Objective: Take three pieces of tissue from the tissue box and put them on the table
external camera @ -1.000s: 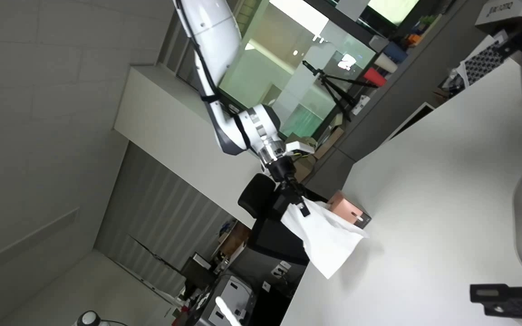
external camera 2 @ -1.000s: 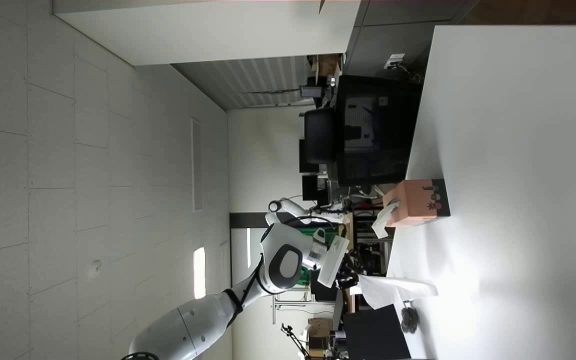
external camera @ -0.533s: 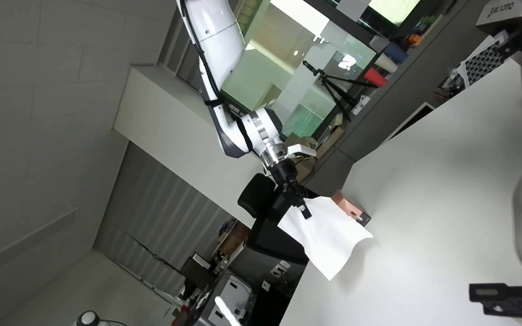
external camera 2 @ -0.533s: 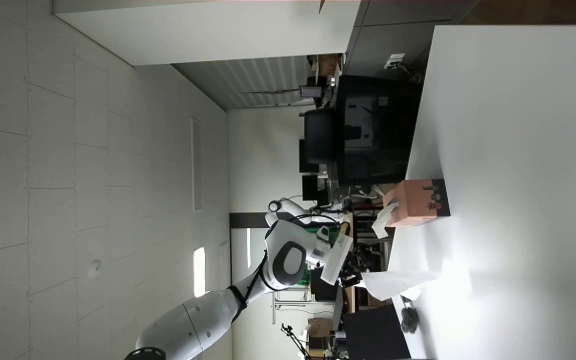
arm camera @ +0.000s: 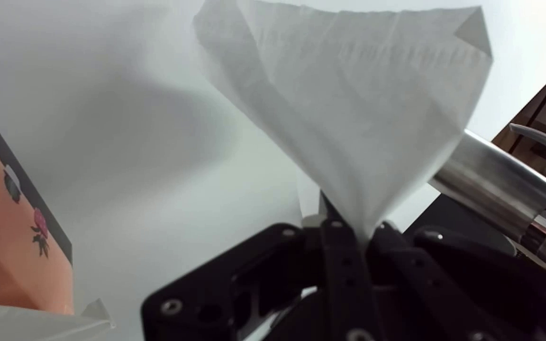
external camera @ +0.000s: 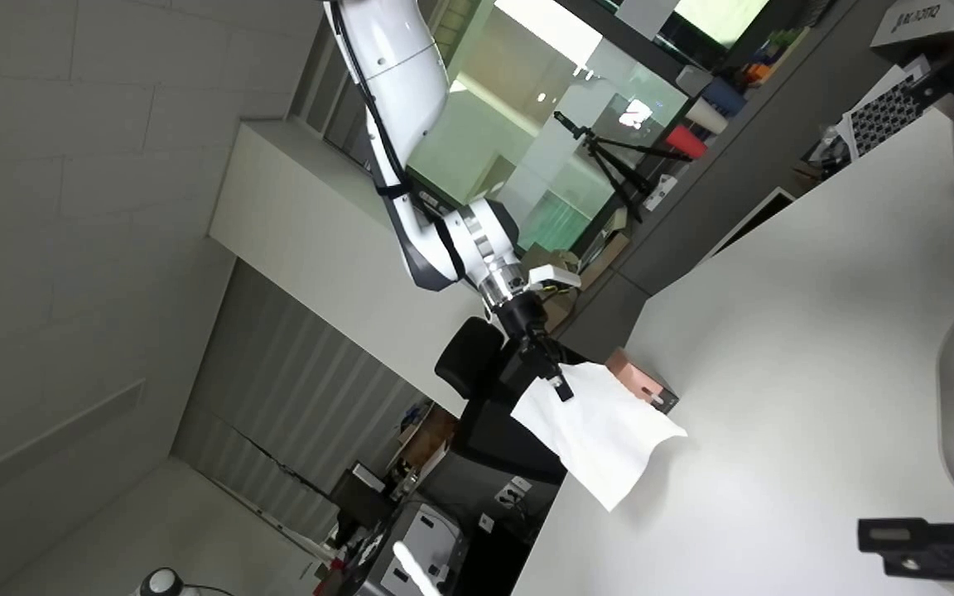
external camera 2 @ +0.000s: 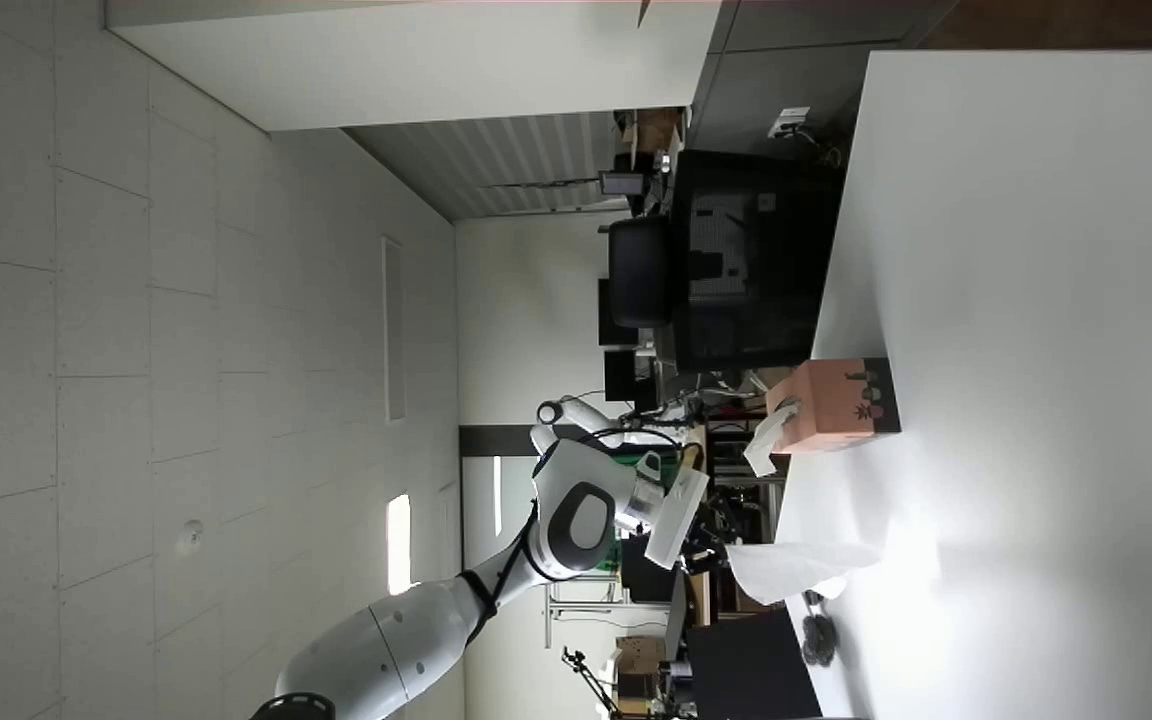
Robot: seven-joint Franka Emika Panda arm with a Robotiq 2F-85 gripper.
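My gripper point(external camera: 558, 386) is shut on a white tissue point(external camera: 601, 434). It holds the tissue by one end above the white table point(external camera: 800, 397), and the sheet hangs spread out. In the wrist view the tissue point(arm camera: 368, 99) fans out from between the closed fingertips point(arm camera: 364, 232). The pink tissue box point(external camera 2: 831, 405) stands on the table near its edge, apart from my gripper. Another tissue point(external camera 2: 768, 440) pokes from the box's opening. The held tissue partly hides the box point(external camera: 634, 377) in an exterior view. A bright white patch point(external camera 2: 831, 586) shows below the held tissue; I cannot tell whether it is a fold of it.
A dark grey fuzzy object point(external camera 2: 819, 640) lies on the table near a black panel point(external camera 2: 754, 665). A shiny metal cylinder point(arm camera: 495, 184) shows in the wrist view. A black chair point(external camera: 473, 356) stands beyond the table's edge. A black bracket point(external camera: 912, 542) juts out over the table.
My gripper has hardly moved in an exterior view. The tissue has swung and spread wider, now covering more of the box there. The box stays put.
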